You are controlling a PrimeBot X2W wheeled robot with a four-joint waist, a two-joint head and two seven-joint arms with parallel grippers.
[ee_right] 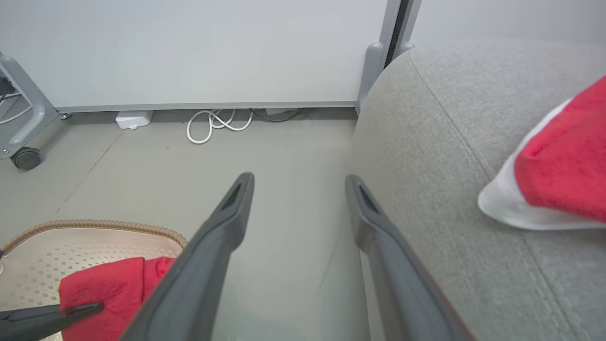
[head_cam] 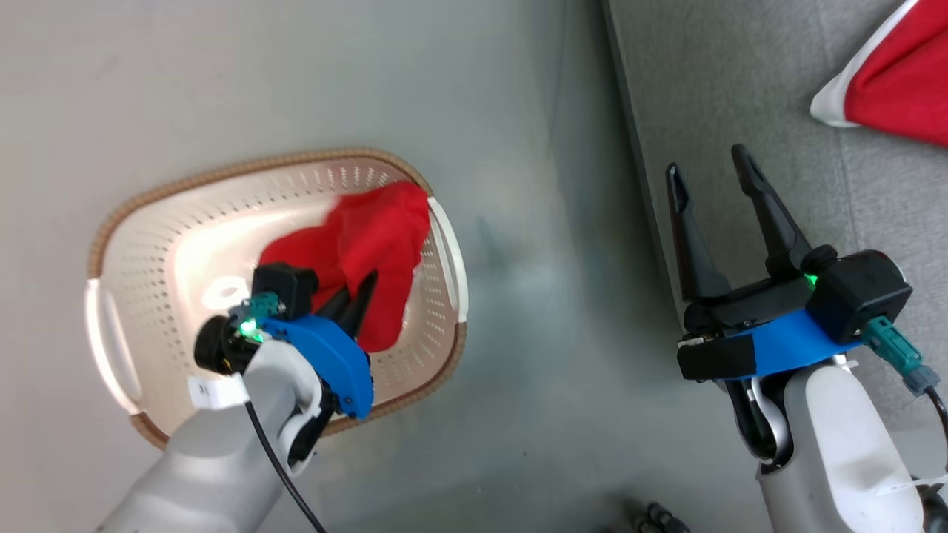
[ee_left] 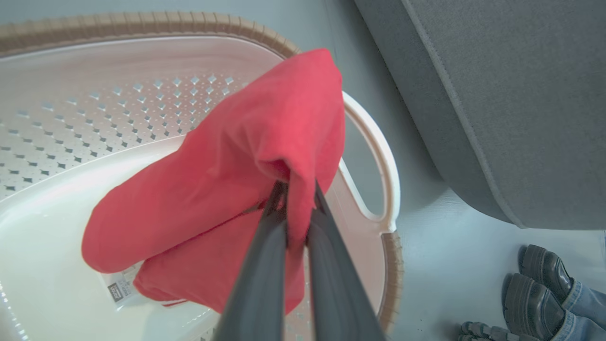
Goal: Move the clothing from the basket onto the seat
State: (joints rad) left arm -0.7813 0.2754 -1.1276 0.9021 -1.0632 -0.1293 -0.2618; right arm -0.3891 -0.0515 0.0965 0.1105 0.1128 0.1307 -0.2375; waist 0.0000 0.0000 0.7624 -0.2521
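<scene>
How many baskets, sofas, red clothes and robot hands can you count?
Baskets: 1
Seats: 1
Red clothes: 2, one in the basket, one on the seat
Hands: 2, left hand, right hand
Total: 6

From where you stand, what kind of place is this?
Probably an indoor test room dressed as a living space, not a real home. A grey sofa seat and a laundry basket stand on a smooth grey floor, and a plain white partition has loose cable at its foot.
</scene>
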